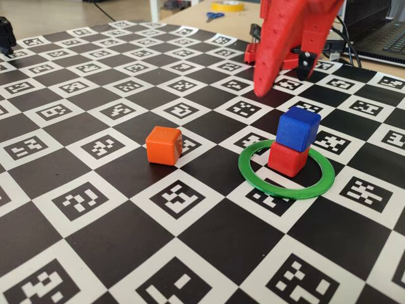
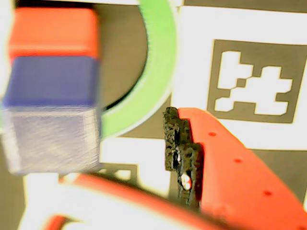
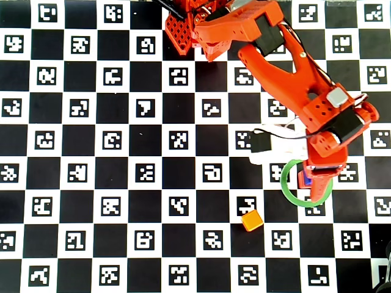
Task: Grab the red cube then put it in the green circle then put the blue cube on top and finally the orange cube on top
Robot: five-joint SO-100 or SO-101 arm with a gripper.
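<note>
Glossy blue cube (image 1: 297, 128) atop red cube (image 1: 288, 158), thin green circle (image 1: 286, 187), tool (image 1: 269, 85) state unclear

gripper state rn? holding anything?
Gripper: jaws open, holding nothing; blue cube sits free on the red cube.

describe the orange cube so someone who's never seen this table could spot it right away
On the black-and-white checkered marker board, find the green circle that holds a two-cube stack. In the fixed view, the orange cube sits alone to its left, outside the circle. Unlike the red cube and the blue cube, it touches nothing.
</note>
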